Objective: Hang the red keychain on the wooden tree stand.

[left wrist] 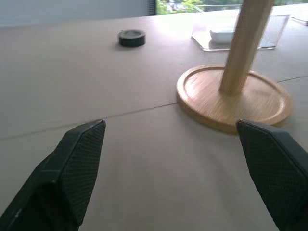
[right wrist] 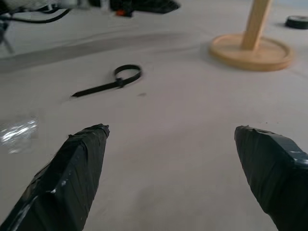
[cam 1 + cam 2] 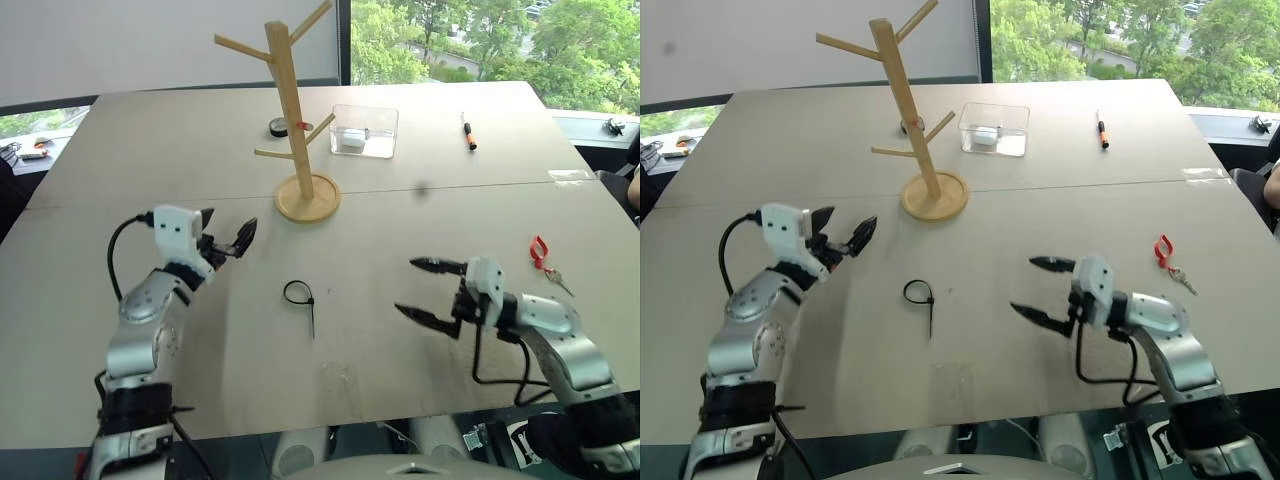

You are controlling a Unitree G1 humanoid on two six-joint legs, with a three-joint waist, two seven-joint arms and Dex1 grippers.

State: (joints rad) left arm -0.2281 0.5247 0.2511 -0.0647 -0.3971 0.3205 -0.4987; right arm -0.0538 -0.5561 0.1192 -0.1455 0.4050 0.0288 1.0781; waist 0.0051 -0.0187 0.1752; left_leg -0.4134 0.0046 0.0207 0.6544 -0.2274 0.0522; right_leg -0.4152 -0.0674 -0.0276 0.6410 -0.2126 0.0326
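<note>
The red keychain (image 3: 541, 252), a small red loop with a silvery key, lies on the table at the right. The wooden tree stand (image 3: 291, 120) rises from its round base (image 3: 307, 198) at the table's centre, its pegs bare. My right gripper (image 3: 422, 292) hovers open above the table, pointing left, with the keychain behind its wrist, to the right. My left gripper (image 3: 230, 237) is open on the left side, aimed toward the stand's base (image 1: 234, 96). Nothing sits between either pair of fingers.
A black cable-tie loop (image 3: 299, 296) lies between the grippers. Behind the stand are a clear plastic box (image 3: 364, 131) with a white thing inside and a small black disc (image 3: 277, 127). An orange-and-black marker pen (image 3: 468, 131) lies at the back right.
</note>
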